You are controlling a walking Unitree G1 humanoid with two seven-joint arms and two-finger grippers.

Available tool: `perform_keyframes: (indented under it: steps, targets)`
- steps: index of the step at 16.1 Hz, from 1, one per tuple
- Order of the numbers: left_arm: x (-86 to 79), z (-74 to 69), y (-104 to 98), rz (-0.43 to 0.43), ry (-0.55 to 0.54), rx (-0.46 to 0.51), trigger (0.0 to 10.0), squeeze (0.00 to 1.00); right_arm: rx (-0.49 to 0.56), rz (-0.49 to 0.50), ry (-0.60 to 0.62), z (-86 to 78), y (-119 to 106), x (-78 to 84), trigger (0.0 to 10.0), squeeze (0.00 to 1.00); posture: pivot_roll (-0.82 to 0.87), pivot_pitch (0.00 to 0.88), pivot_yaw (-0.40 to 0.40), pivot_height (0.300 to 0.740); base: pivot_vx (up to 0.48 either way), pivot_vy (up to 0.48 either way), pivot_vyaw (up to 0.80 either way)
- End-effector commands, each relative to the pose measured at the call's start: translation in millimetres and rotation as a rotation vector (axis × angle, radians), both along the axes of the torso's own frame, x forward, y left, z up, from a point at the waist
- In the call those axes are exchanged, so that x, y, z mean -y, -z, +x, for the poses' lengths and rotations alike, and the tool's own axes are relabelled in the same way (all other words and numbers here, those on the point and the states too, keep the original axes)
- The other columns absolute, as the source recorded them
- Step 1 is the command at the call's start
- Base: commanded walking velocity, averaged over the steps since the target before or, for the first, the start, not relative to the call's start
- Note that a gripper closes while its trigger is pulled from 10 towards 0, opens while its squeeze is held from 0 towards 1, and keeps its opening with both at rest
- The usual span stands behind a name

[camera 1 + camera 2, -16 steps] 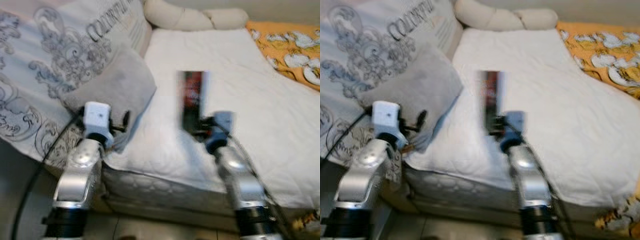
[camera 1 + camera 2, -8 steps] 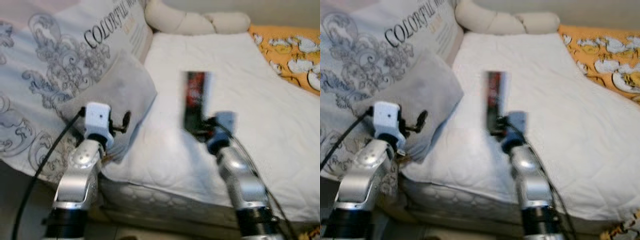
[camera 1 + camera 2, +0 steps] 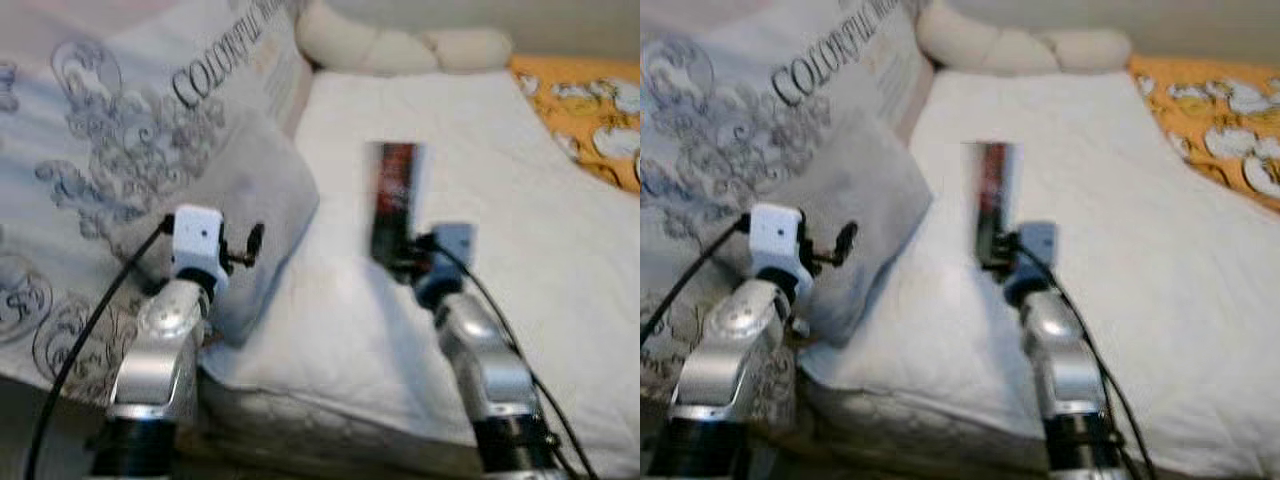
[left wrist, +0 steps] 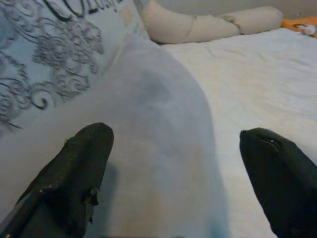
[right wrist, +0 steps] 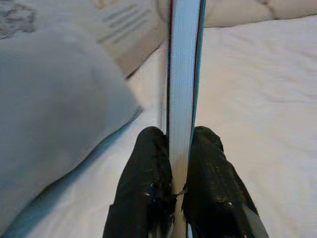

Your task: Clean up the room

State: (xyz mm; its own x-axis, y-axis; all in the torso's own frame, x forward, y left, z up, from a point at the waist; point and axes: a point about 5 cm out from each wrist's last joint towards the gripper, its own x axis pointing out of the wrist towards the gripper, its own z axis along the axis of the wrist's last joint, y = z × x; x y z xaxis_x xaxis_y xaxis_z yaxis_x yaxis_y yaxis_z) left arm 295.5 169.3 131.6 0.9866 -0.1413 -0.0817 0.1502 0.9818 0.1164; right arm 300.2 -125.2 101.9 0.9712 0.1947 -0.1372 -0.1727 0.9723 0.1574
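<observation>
While right gripper (image 5: 181, 148) clamps book (image 5: 184, 69) (upright) | left gripper (image 4: 173, 163) spread.

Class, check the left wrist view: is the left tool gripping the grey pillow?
No, the left tool is open, its fingers spread apart over the grey pillow.

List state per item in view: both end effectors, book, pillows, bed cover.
Right end effector: shut on the thin red-and-black book, held above the bed.
Thin red-and-black book: upright, clamped by its lower edge.
Left end effector: open, empty, at the plain grey pillow.
Plain grey pillow: lying against the large printed grey pillow.
White quilted bed cover: spread flat.
</observation>
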Motion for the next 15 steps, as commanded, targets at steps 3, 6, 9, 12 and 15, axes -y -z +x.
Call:
perform_keyframes:
  steps: [3,6,9,12,15]
  targets:
    - [-5.8,-1.7,-2.5,0.056,0.007,-0.012,10.0,0.05,0.039,0.036,-0.058,9.4,-16.3,-12.8,10.0,0.0,-0.02,0.0,0.03,0.74,0.085,0.0,0.0]
    - [-3.2,-11.5,0.8,0.126,0.161,-0.068,10.0,0.04,-0.124,0.157,-0.111,28.6,-11.5,-11.5,10.0,0.0,-0.02,0.0,0.031,0.74,0.0,0.0,0.0]
    - [-1.7,-20.8,1.3,0.144,0.31,-0.132,10.0,0.05,-0.236,0.287,-0.155,45.8,-8.5,-8.6,10.0,0.0,-0.01,0.0,0.032,0.74,0.0,0.0,0.0]
    - [0.4,-30.5,1.6,0.16,0.507,-0.223,10.0,0.04,-0.395,0.337,-0.269,51.8,5.7,-5.5,10.0,0.0,0.01,0.0,0.034,0.74,0.0,0.0,0.0]
    - [3.5,-41.1,1.5,0.15,0.678,-0.313,10.0,0.04,-0.516,0.413,-0.343,50.4,15.5,-4.4,10.0,0.0,0.02,0.0,0.041,0.74,0.0,0.0,0.0]
